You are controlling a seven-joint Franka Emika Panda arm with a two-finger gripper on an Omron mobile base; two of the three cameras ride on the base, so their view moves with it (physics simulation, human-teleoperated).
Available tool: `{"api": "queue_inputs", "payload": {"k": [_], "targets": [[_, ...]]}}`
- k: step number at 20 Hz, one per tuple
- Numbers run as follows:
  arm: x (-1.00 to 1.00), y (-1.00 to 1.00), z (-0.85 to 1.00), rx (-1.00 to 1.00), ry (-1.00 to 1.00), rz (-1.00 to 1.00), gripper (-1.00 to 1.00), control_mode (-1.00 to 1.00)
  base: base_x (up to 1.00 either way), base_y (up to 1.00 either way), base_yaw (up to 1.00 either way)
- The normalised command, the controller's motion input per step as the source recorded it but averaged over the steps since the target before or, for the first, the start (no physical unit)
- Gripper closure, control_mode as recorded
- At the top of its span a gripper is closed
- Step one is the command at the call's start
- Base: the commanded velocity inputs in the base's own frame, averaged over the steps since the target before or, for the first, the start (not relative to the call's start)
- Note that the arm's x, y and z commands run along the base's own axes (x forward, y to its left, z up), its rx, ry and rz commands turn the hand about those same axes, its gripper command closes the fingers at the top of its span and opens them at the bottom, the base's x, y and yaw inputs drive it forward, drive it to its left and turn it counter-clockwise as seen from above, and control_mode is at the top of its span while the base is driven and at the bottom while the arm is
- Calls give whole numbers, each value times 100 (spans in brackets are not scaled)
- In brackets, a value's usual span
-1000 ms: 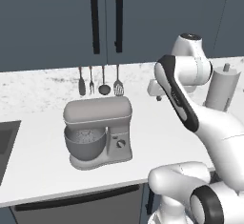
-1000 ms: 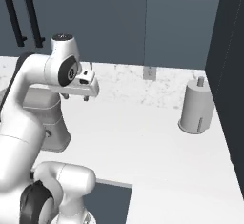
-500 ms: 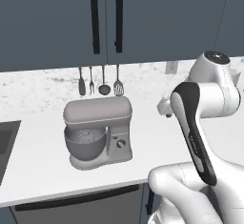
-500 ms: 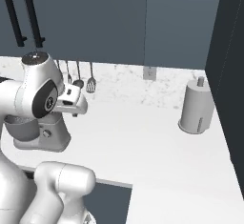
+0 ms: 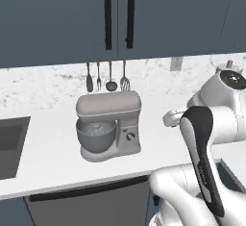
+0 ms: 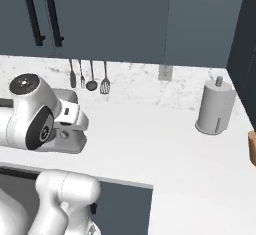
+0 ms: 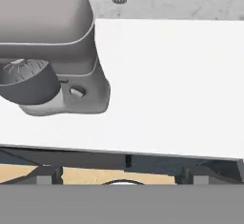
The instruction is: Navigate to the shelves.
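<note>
A sliver of light brown wood (image 6: 252, 147) shows at the right edge of the right base view, past the end of the white counter; it may be the end of the shelves, too little shows to be sure. My gripper (image 6: 81, 123) hangs low in front of the grey stand mixer (image 5: 108, 124), pointing down at the counter's front edge (image 7: 143, 152). In the left base view the gripper (image 5: 170, 119) is right of the mixer. Its fingers are hidden, so open or shut is unclear.
Dark blue-grey cabinets with black handles (image 5: 118, 16) hang above the counter (image 6: 165, 144). Utensils (image 5: 106, 77) hang on the marble backsplash. A paper towel holder (image 6: 215, 108) stands at the back right. A sink (image 5: 10, 145) is at the left.
Both base views have slid slightly to the left, so the base has moved. The arm has folded down, bringing the hand from up high to low over the counter beside the mixer.
</note>
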Motion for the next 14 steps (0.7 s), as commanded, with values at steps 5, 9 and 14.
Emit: {"api": "queue_inputs", "payload": {"k": [5,9,14], "targets": [[0,0,0,0,0,0,-100,100,-15,100,-54],[0,0,0,0,0,0,-100,100,-20,34,-89],[0,0,0,0,0,0,-100,100,-11,-1,-95]]}}
